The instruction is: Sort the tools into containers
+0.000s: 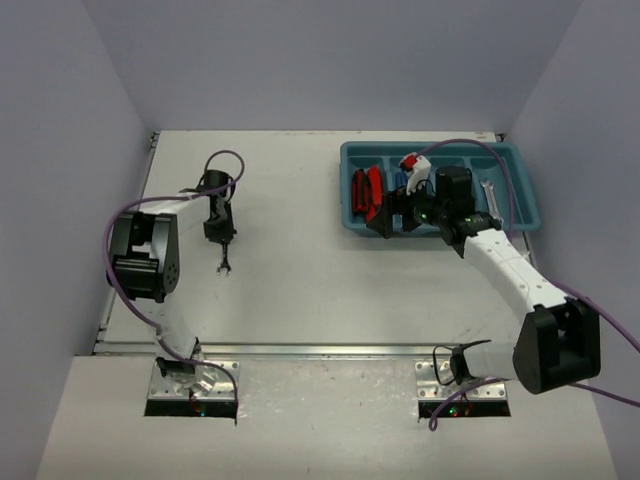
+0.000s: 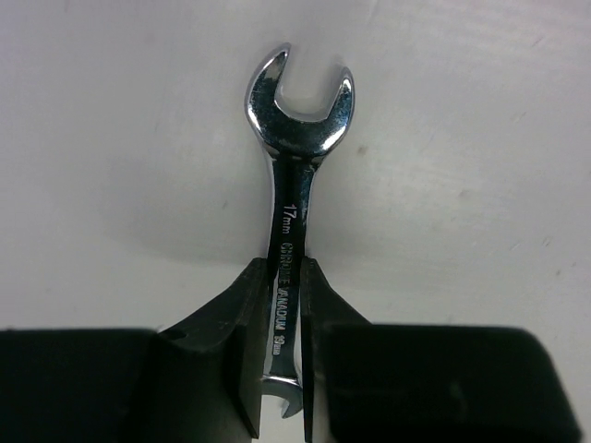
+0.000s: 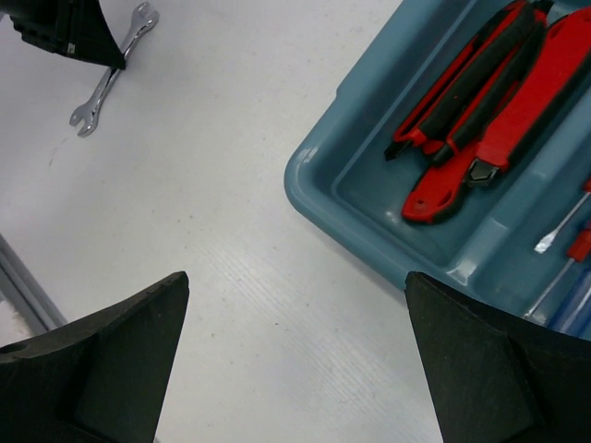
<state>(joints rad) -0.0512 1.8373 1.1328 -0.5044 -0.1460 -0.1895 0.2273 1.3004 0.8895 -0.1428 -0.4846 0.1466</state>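
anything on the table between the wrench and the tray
Nothing: the table between the wrench and the tray is bare, as the top and right wrist views both show.

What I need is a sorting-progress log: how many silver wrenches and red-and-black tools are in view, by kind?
Small silver metal wrenches: 2
Red-and-black hand tools: 2
Total: 4

White table (image 1: 300,285), pale grey walls (image 1: 330,60) on three sides, metal rail (image 1: 320,349) along its near edge
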